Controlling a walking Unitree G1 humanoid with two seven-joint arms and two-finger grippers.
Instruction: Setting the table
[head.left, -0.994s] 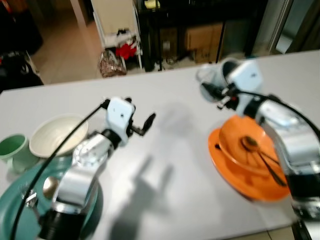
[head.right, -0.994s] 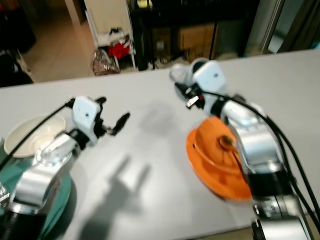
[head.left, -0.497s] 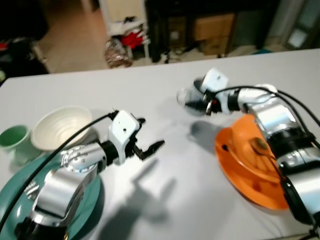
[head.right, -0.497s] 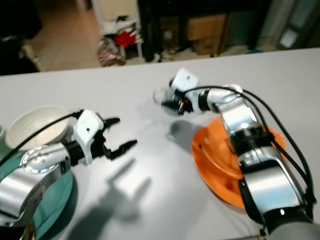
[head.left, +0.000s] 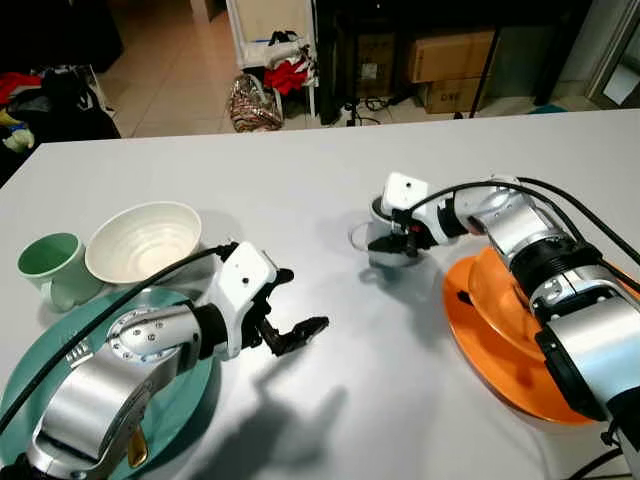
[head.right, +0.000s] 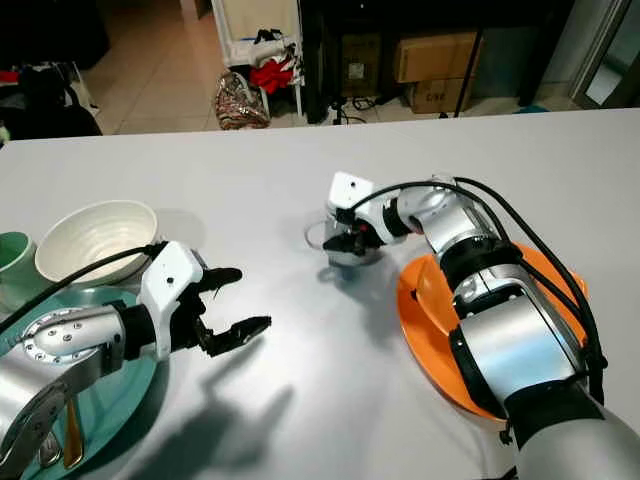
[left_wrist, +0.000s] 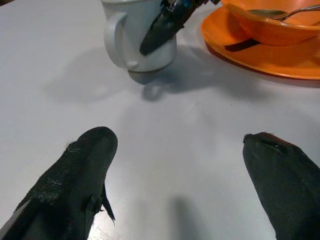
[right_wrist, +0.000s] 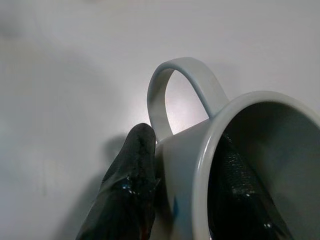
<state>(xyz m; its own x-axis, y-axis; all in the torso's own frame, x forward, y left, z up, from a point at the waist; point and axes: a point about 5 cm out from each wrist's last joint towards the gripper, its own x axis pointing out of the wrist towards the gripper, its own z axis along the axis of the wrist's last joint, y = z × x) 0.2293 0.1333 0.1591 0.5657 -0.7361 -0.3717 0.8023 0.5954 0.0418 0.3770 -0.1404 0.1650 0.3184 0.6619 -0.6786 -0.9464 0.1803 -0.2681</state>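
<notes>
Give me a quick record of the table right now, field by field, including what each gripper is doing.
surface: white table
right gripper: shut on the white mug, one finger inside the rim, one outside
mug position: just above the table, left of the orange plate
orange plate: holds an orange bowl with a spoon
left gripper: open, holding nothing, over bare table
robot's left side: teal plate, white bowl, green mug

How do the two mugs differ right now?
The white mug is held just above the table beside the orange plate, its rim pinched by the right gripper. The green mug stands untouched at the table's left edge, next to the white bowl. Both are upright with handles.
</notes>
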